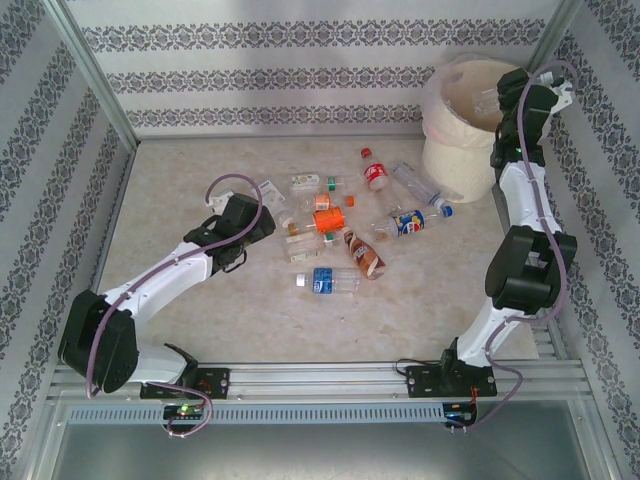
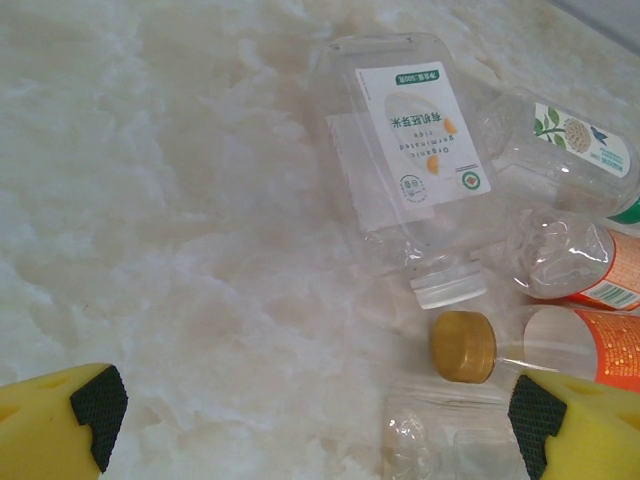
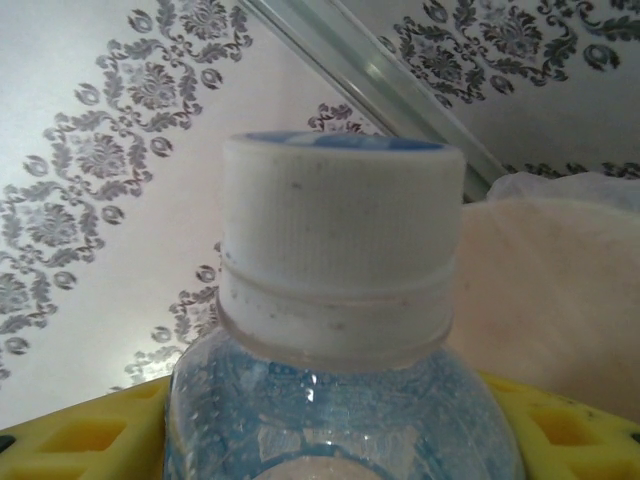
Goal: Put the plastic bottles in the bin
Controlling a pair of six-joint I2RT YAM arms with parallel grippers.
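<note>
The left end effector (image 2: pixel 318 415) is hanging wide open above the marbled surface (image 2: pixel 150 200), where a white-labelled clear bottle (image 2: pixel 400 170) is lying just beside a gold-capped bottle (image 2: pixel 463 347) and a crumpled bottle (image 2: pixel 565 255).

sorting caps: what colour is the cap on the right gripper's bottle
White cap on the bottle, clearest in right wrist view.

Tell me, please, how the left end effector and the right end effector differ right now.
The left end effector is open and holds nothing; the right end effector is shut on a white-capped bottle. The left hangs low over the table beside the loose bottles; the right is up at the bin. Both have yellow fingers.
</note>
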